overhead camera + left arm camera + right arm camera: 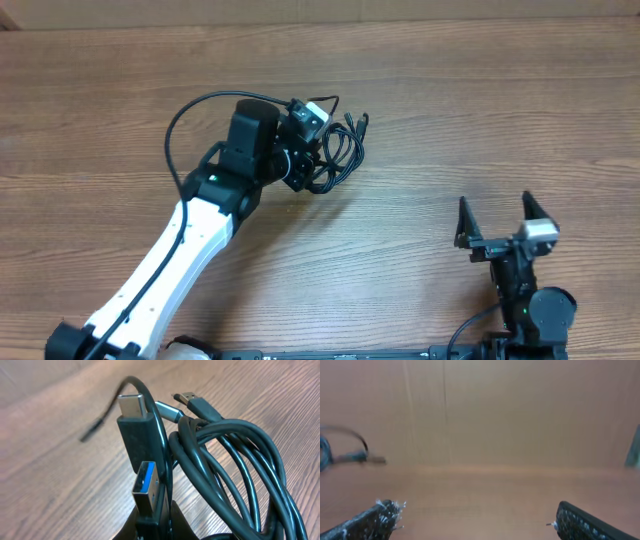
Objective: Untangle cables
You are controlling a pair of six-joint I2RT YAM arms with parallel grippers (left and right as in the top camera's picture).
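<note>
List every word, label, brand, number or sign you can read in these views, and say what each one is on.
None: no word, number or logo can be read in any view.
cables: plain black sheaths, no print.
blue-tongued plug and small oval-tipped plug: bare metal, no mark visible.
table: wood grain only.
Right wrist view: blurred, nothing legible.

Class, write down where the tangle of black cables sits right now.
Overhead view: the cables hang top centre above the table, pinched by the left gripper, well away from the right gripper.
</note>
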